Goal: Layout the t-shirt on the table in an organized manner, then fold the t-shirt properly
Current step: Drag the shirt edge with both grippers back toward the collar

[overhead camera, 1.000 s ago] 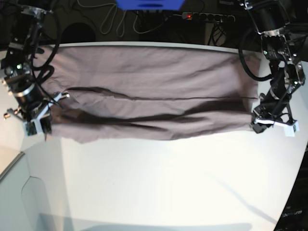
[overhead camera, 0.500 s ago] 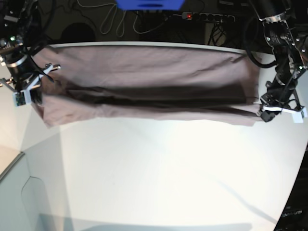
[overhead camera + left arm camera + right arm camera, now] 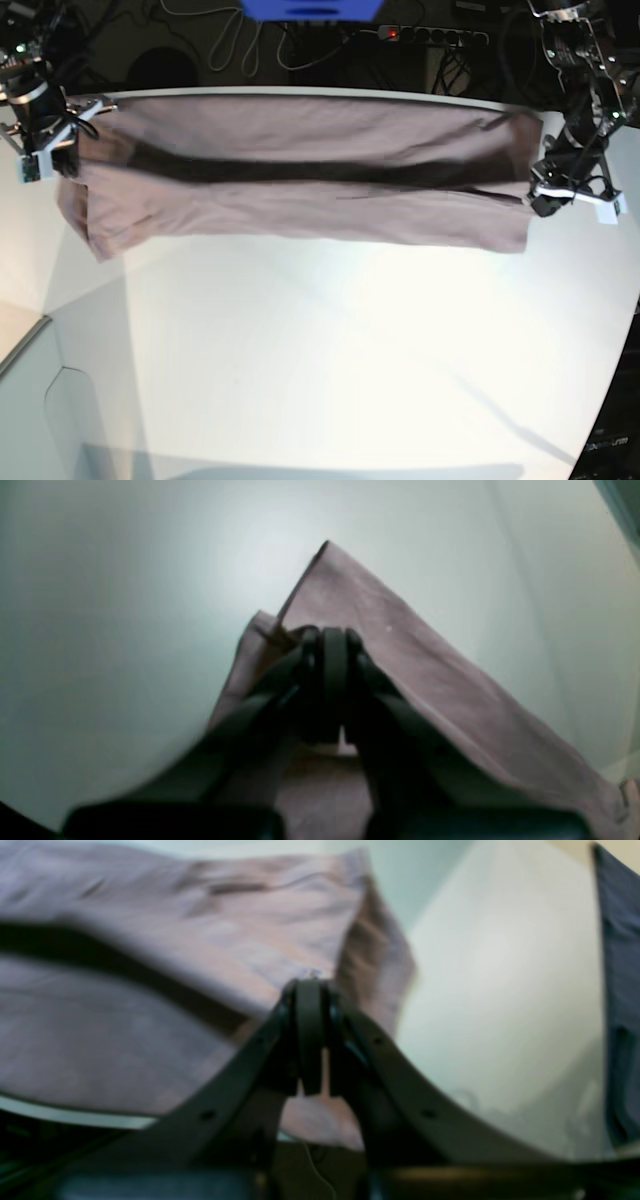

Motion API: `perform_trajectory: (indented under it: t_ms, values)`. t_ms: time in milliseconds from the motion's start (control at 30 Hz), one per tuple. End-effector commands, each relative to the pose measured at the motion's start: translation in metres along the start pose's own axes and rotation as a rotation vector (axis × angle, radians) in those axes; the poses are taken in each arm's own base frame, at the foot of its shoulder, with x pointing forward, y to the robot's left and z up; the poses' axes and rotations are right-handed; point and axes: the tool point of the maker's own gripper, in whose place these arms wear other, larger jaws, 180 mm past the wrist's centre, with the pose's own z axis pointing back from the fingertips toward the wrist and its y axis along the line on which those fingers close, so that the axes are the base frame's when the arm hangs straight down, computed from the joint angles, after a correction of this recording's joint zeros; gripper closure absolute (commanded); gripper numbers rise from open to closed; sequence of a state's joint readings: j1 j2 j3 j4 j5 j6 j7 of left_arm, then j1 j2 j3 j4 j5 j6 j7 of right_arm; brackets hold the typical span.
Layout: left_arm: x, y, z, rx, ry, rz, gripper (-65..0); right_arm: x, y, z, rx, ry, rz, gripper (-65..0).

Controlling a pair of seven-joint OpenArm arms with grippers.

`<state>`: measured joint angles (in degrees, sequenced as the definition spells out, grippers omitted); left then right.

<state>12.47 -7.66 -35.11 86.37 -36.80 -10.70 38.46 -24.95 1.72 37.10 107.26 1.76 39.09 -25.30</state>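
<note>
T-shirt point(image 3: 300, 170) stretched wide across 12 o'clock end of worktop point(image 3: 330, 360), folded lengthwise, dark crease along middle. Left pincer point(image 3: 545, 200) at 3 o'clock clamped tight on shirt corner; right pincer point(image 3: 50, 150) at 9 o'clock pinching opposite end, cloth drooping below. Cables at 12 o'clock.

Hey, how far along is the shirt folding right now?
Done: the t-shirt lies stretched across the table. In hand: the left end effector and right end effector, both shut on fabric, hold one long fold lifted. Left: laying it down and further folds.
</note>
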Motion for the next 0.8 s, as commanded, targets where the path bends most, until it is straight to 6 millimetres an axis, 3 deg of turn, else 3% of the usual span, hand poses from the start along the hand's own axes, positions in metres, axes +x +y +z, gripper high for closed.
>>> perform_trajectory:
  t_ms: [0, 167, 400, 533, 767]
  values:
    - [0.012, -0.004, 0.004, -0.021, -0.038, -0.019, -0.1, 0.008, -0.004, 0.005, -0.008, -0.035, 0.008, 0.0]
    - [0.003, -0.018, 0.006, -0.116, -0.016, -0.099, -0.1, -0.009, -0.003, 0.013, -0.022, 0.003, -0.022, 0.0]
    - [0.002, -0.018, 0.006, -0.121, -0.016, -0.114, -0.1, -0.014, 0.028, 0.019, 0.065, 0.024, 0.01, 0.0]
    - [0.002, -0.016, 0.006, -0.116, -0.013, -0.114, -0.1, -0.018, 0.041, 0.025, 0.1, 0.037, 0.026, 0.0]
    - [-0.002, 0.001, 0.001, -0.09, 0.011, -0.095, -0.1, -0.024, 0.042, 0.029, 0.098, 0.054, 0.017, 0.0]
